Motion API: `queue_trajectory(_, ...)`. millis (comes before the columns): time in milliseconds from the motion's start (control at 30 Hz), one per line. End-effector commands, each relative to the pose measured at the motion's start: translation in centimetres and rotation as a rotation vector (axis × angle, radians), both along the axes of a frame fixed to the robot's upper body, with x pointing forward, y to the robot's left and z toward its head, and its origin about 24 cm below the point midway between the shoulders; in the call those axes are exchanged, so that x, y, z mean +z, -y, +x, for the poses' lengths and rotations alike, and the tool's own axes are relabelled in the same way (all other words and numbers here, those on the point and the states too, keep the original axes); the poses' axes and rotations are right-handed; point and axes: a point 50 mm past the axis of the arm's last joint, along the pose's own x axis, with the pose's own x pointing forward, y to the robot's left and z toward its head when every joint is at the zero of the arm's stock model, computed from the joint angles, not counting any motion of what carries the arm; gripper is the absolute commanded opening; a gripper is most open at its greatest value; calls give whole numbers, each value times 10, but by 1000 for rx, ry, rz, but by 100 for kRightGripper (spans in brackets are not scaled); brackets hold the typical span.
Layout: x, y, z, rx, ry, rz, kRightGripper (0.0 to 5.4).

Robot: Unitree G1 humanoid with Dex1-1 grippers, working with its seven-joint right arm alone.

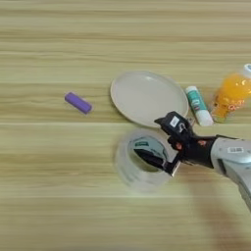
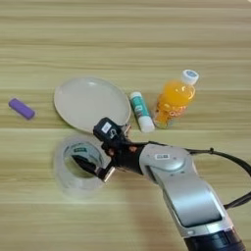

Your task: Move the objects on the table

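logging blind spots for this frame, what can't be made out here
- Juice bottle: cap cut by the left eye view's right edge.
- Tape roll: right rim hidden by the gripper in both views.
- Glue stick: label print too small.
- Plate: near rim overlapped by the gripper.

Even, bright light falls on the table (image 1: 59, 186); a soft shadow lies under the forearm (image 2: 188, 196), and small things look slightly blurred.
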Motion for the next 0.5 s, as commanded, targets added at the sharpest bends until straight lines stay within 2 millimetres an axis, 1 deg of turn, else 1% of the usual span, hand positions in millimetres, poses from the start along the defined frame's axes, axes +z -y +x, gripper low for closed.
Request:
queue_trajectory(33,1,6,1,-15,13,-53,522)
queue_trajectory(300,-3,7,0,-6,-6,-67,428)
queue_trajectory(500,-2,7,1,6,-8,-77,381)
